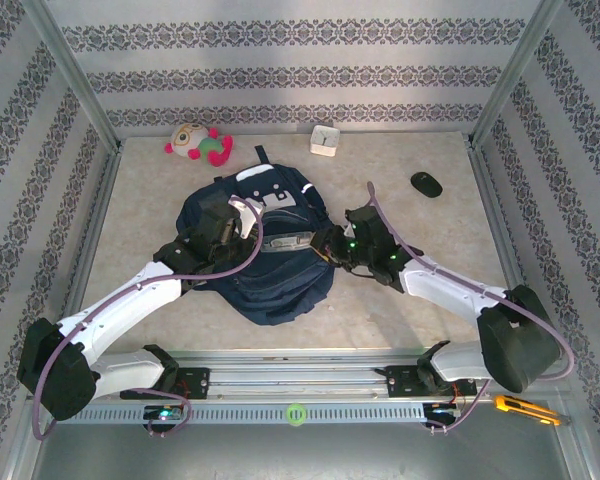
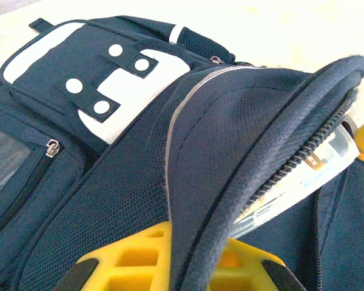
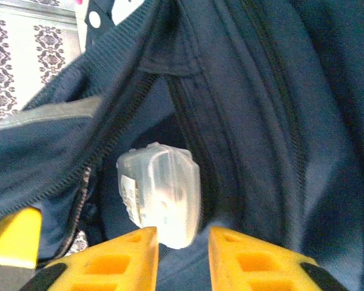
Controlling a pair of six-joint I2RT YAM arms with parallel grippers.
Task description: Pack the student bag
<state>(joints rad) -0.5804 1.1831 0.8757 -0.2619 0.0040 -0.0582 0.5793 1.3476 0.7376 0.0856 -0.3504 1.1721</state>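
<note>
The bag (image 1: 270,285) lies flat in the middle of the table (image 1: 400,300), with its white patches toward the far wall and both arms reaching onto it from the near edge. The left gripper (image 1: 232,222) sits on the left upper part of the bag. In the left wrist view its yellow fingers (image 2: 133,260) are pressed together on the edge of the dark flap (image 2: 255,121) beside the zipper, and they hold this edge lifted, so the opening under it is wide. A clear plastic case (image 2: 318,160) with a label shows inside that opening. The right gripper (image 1: 332,243) is at the right side of the bag, at the same opening. In the right wrist view its two fingers (image 3: 130,260) stand apart with a narrow gap, and the lower end of the case (image 3: 161,194) is just in front of this gap, inside the bag. I cannot tell if the fingers touch it. Near the far wall are a plush toy (image 1: 197,143) and a white box (image 1: 324,140), and a black mouse (image 1: 426,183) lies to the right, all well apart from the bag.
</note>
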